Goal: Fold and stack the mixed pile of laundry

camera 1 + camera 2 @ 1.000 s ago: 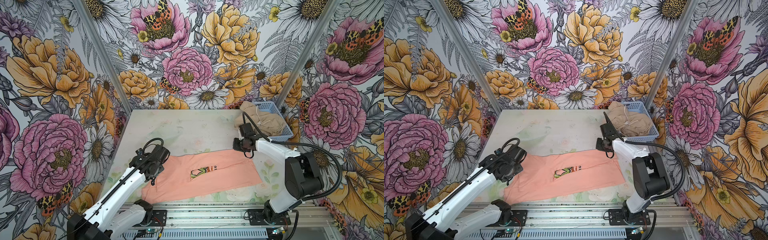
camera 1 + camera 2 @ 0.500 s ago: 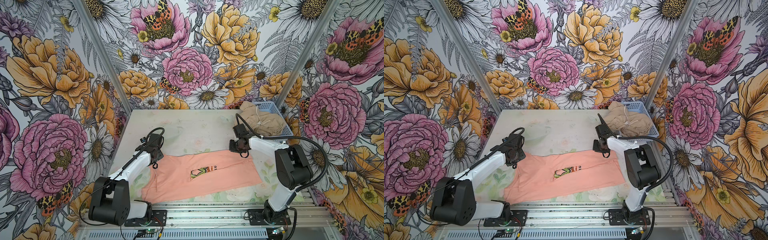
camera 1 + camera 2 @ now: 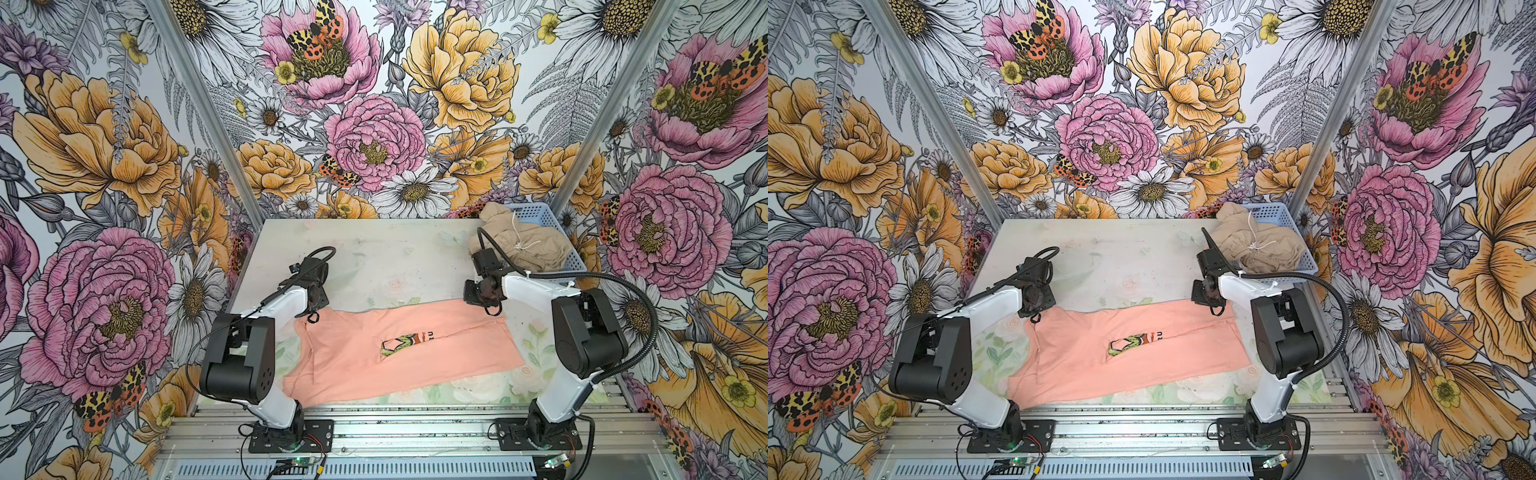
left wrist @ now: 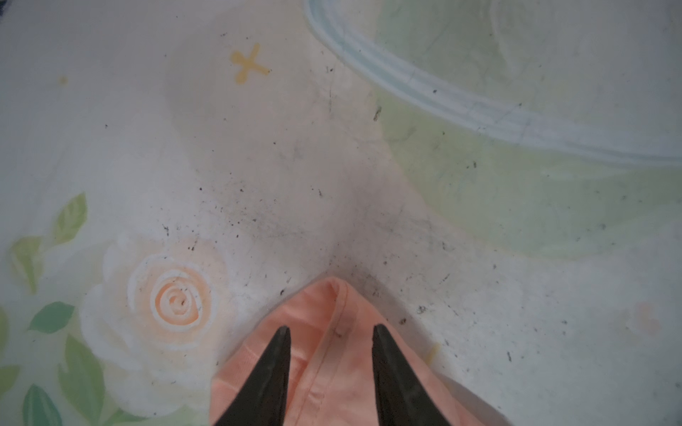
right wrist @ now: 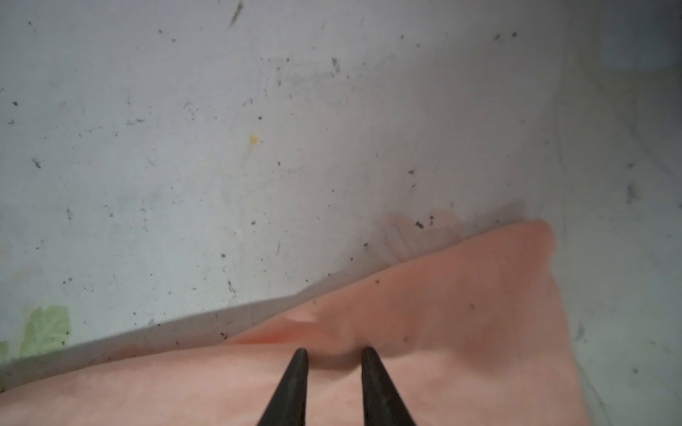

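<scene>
Laundry sat in two places in both top views. The peach-pink T-shirt [image 3: 415,365] lay spread across the near half of the worktop [image 3: 374,249], with a strip of its chest graphic [image 3: 405,343] peeking out between folds. The beige-tan garment [image 3: 528,245] was heaped in the light blue basket [image 3: 538,210] at the far right corner, its white drawstring [image 3: 517,226] on top. My left hand [image 3: 312,316] stood over the shirt's far left corner. My right hand [image 3: 484,301] stood over its far right corner, near the basket.

From the left wrist view, my left hand [image 4: 331,330] was spread. Its two dark fingers [image 4: 273,369] were set to either side of the shirt's corner [image 4: 324,302], with the stitched hem [image 4: 332,332] running between them and nothing pinched. The corner lay flat on the speckled worktop [image 4: 332,166].

From the right wrist view, my right hand [image 5: 335,350] had its fingers [image 5: 295,383] closer together. Their tips were down on the shirt [image 5: 461,313] just inside its edge, and the cloth was puckered between them. I could not tell whether they clamped it.
</scene>
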Robot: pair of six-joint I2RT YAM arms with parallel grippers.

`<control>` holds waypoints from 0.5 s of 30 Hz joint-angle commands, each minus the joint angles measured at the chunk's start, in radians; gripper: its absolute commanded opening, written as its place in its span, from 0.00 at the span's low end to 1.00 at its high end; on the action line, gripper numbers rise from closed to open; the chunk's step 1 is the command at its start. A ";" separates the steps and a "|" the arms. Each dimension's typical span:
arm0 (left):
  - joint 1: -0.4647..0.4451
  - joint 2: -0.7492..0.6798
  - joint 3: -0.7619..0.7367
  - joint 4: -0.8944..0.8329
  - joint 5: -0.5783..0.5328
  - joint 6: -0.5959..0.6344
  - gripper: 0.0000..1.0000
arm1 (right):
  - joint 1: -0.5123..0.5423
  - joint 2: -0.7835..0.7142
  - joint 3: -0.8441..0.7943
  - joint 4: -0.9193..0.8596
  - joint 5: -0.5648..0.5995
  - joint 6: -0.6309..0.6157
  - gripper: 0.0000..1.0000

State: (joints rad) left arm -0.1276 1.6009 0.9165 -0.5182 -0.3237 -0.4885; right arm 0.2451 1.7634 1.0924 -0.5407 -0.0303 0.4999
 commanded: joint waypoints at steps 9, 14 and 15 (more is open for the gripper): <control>0.010 0.069 0.055 0.008 -0.015 0.000 0.14 | -0.039 0.018 -0.023 0.019 0.025 -0.023 0.28; 0.023 0.083 0.068 -0.065 -0.046 -0.012 0.01 | -0.060 0.056 -0.017 0.021 0.037 -0.024 0.26; 0.028 0.081 0.065 -0.070 -0.046 -0.012 0.01 | -0.061 0.056 -0.017 0.019 0.046 -0.027 0.26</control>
State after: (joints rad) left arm -0.1204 1.6646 0.9688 -0.5442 -0.3309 -0.4908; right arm 0.1940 1.8000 1.0805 -0.5365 -0.0216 0.4847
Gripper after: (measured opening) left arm 0.051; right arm 0.260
